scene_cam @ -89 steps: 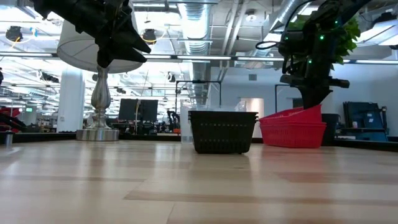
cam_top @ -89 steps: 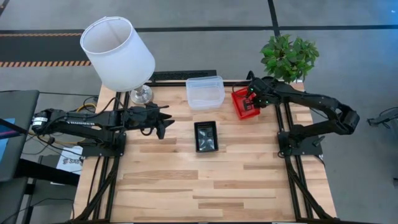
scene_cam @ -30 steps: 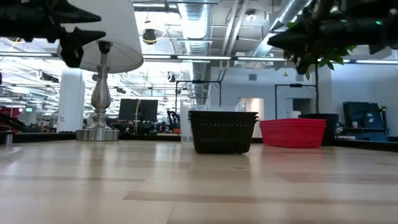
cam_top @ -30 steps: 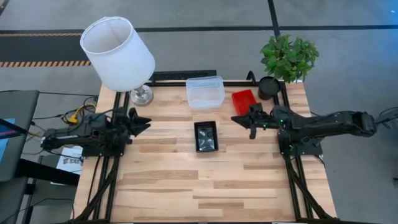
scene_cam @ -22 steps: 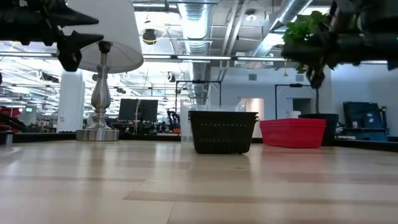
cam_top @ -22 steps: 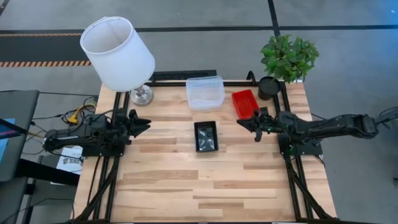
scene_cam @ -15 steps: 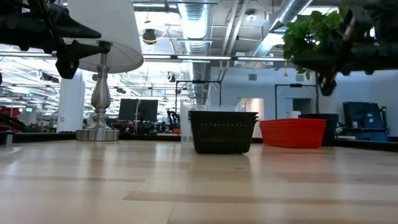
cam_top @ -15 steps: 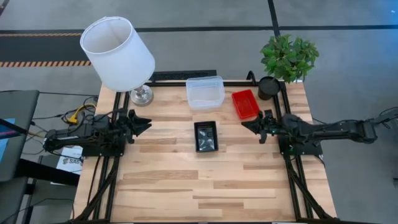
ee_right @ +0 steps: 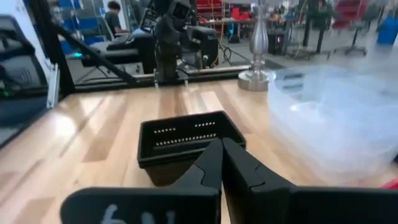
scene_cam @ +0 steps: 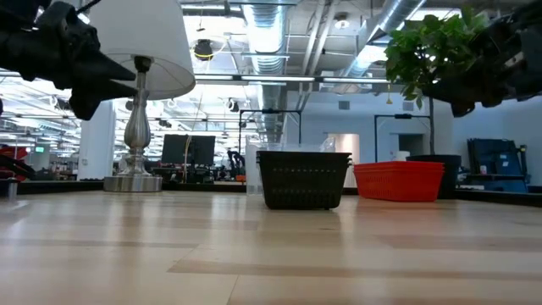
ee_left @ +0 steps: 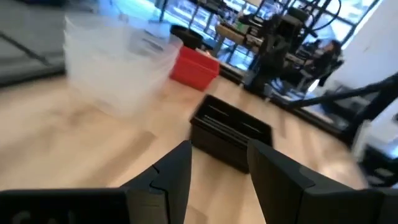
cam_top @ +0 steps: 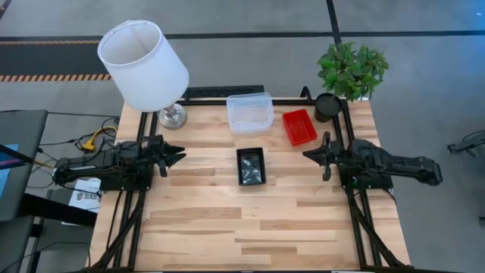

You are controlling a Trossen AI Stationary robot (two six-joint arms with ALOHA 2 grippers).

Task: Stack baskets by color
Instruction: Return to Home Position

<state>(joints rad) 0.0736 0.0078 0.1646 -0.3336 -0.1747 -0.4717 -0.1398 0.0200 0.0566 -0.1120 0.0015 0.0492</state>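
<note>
Three stacks of baskets stand on their bottoms on the wooden table. The clear baskets [cam_top: 250, 112] are at the far middle, the red mesh ones [cam_top: 299, 127] to their right, and the black mesh ones [cam_top: 251, 166] in the middle. My left gripper [cam_top: 182, 157] hangs open above the table's left side and points level at the black baskets [ee_left: 230, 130]. My right gripper [cam_top: 306, 155] hangs above the right side, shut on nothing. In its wrist view the fingertips [ee_right: 221, 146] meet in front of the black baskets [ee_right: 186, 140].
A lamp with a white shade [cam_top: 144, 64] stands at the far left corner. A green plant [cam_top: 352, 68] and a round black pot [cam_top: 327, 106] are at the far right corner. Bare wood covers the table's near half.
My right gripper has drawn back from beside the red baskets toward the table's right edge, rising and rolling as the arm folds in. My left gripper has sunk a little and tipped its fingers up. The baskets have not moved.
</note>
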